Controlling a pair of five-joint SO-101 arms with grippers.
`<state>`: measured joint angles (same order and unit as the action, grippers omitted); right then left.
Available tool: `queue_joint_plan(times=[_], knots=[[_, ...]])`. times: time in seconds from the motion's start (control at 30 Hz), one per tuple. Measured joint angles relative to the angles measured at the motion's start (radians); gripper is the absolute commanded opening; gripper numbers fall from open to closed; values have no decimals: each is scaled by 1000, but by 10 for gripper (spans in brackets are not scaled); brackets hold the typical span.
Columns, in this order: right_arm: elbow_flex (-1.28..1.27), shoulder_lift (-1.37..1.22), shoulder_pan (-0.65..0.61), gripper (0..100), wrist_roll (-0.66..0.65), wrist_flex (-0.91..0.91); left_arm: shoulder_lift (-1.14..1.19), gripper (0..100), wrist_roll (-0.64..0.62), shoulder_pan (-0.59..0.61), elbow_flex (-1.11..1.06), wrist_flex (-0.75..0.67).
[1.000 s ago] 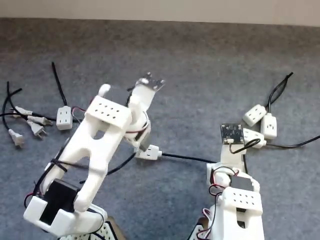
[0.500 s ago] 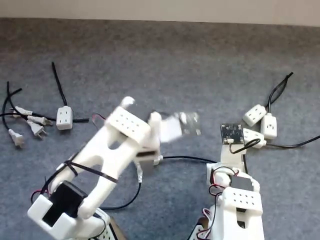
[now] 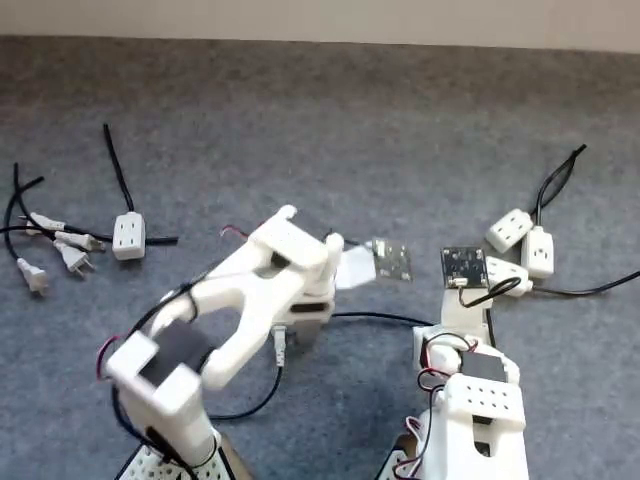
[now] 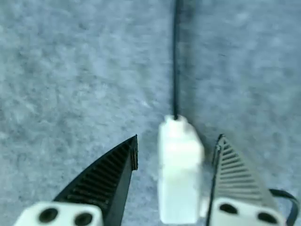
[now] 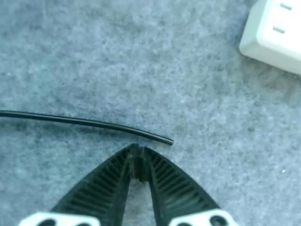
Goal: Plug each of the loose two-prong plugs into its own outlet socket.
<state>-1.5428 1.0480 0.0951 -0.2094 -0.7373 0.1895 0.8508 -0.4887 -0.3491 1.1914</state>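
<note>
Left tool (image 4: 177,139) released, straddling white outlet socket (image 4: 178,181); right tool (image 5: 138,150) clenched empty, apart from that socket

Both arms were of white printed plastic. The left arm (image 3: 265,285) carried a black motor block (image 3: 180,350) at the end far from its jaws, with thin red and black wires (image 3: 232,232) along it. A small circuit board (image 3: 392,260) sat just behind the jaws. The jaws were black, triangular and ribbed, on white mounts (image 4: 66,215) with round holes. The right arm (image 3: 480,405) had rows of small holes on top.
</note>
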Motion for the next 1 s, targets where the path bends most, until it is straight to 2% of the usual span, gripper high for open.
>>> queue_joint_plan(times=[0.1,0.23,0.37,0.57,0.77,0.87,1.0], knots=[[0,0,0,9,0,0,137,2,-35,29,138,77],[0,0,0,9,0,0,275,5,-74,55,359,216],[0,0,0,9,0,0,351,5,-130,114,605,293],[0,0,0,9,0,0,477,5,-327,207,1053,296],[0,0,0,9,0,0,727,5,-614,287,1537,273],[0,0,0,9,0,0,856,6,-713,305,1663,235],[0,0,0,9,0,0,930,16,-813,338,1683,117]])
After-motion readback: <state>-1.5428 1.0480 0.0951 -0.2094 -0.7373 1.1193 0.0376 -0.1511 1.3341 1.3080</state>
